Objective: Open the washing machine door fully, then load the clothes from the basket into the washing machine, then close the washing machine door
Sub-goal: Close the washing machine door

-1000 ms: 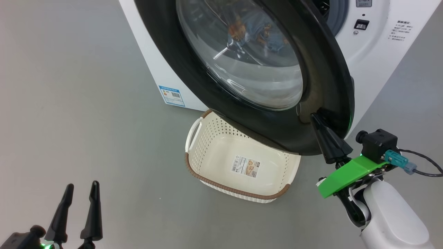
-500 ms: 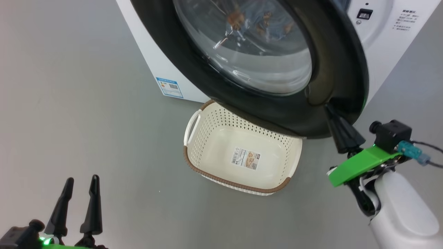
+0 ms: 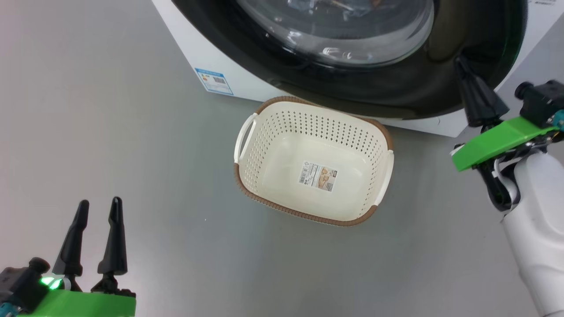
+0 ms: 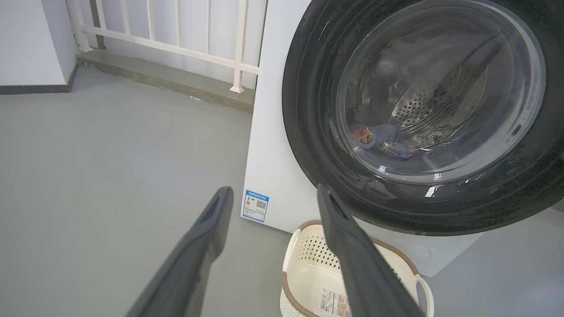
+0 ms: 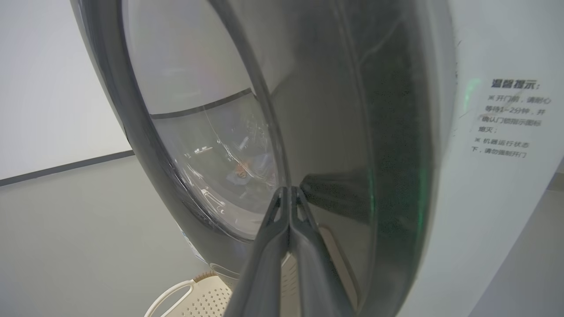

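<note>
- Washing machine door (image 3: 352, 83): rigid, hinged, glossy, probably slippery; push its rim, upper right.
- Right tool (image 3: 459, 61): clenched, tips against rim.
- Left tool (image 3: 99, 201): released, empty.

"温馨提示" on the washing machine (image 5: 498, 198)

Washing machine door (image 3: 396, 94) now much nearer closed, right pincer (image 3: 459, 62) further forward with it.

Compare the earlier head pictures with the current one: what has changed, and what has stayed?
The washing machine door has swung closer to the washing machine, the shut right gripper pressing its rim, uncovering the basket. The camera shifted too. Unchanged: basket empty, clothes inside the drum, left gripper open, idle.
</note>
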You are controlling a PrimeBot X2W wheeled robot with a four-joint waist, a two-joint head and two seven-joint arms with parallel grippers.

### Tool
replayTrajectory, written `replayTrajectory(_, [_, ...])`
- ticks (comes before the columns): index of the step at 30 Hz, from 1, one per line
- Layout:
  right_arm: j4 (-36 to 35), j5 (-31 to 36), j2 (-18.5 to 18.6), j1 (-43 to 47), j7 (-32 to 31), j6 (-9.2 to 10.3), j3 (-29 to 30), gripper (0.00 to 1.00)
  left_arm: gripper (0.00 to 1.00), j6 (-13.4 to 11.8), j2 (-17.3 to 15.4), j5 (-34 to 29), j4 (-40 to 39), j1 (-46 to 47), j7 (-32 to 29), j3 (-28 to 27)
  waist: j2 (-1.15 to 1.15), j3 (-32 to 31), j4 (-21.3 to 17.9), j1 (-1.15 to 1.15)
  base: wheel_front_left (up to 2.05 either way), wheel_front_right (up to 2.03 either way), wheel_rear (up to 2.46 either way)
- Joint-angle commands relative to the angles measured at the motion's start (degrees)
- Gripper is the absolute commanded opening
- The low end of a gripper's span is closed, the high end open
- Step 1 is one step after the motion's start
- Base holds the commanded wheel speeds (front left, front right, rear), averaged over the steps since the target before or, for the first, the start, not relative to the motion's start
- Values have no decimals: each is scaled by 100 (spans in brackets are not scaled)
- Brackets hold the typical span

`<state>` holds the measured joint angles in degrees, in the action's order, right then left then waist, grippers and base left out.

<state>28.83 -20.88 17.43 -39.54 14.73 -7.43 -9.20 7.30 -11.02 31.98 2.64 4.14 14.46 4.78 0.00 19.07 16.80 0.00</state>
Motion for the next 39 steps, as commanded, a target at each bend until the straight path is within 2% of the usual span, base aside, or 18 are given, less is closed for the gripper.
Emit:
replayTrajectory(1, [-83, 52, 23, -109, 27, -6, -41, 0, 100, 19, -189, 70, -130, 150, 54, -204, 0, 99, 50, 0, 0, 0, 0])
replayTrajectory(12, [523, 105, 559, -1171, 27, -6, -541, 0, 100, 19, -143, 247, -131, 342, 54, -258, 0, 408, 191, 0, 0, 0, 0])
replayTrajectory(17, [870, 174, 662, -1649, 27, -6, -421, 0, 100, 19, -105, 272, -122, 401, 54, -213, 0, 509, 232, 0, 0, 0, 0])
replayTrajectory(26, [1181, 550, 565, -2070, 27, -6, 45, 0, 100, 19, -115, 299, -101, 469, 54, -242, 0, 597, 233, 0, 0, 0, 0])
replayTrajectory(39, [1105, 728, 274, -1725, 27, -6, 385, 0, 100, 19, -128, 246, -52, 447, 54, -225, 0, 395, 139, 0, 0, 0, 0])
